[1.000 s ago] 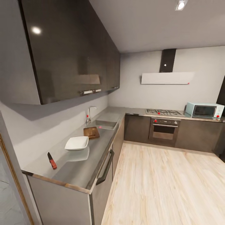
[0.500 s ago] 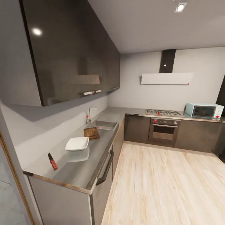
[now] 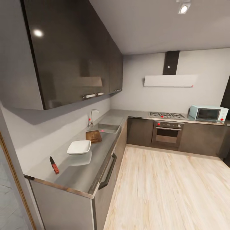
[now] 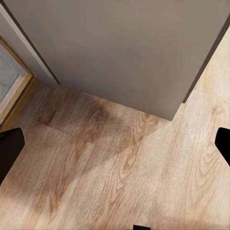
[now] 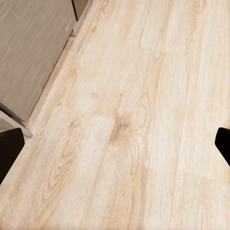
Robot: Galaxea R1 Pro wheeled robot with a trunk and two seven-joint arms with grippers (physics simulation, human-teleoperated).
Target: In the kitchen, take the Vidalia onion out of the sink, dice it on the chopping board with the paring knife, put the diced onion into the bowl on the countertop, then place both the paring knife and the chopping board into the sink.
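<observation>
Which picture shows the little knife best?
The head view: the knife lies in plain sight on the countertop, near its front end, apart from the bowl. Both wrist views look down at wooden floor instead.

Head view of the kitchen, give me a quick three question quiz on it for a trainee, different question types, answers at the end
1. True or false: the knife lies on the board.
2. Multiple choice: what sits between the knife and the board on the countertop? A) microwave B) bowl C) tap
3. Fill in: the board lies just short of the ____, near the tap.

Key
1. False; the knife lies apart on the bare countertop, at the near end.
2. B, the white bowl.
3. Sink.
</observation>
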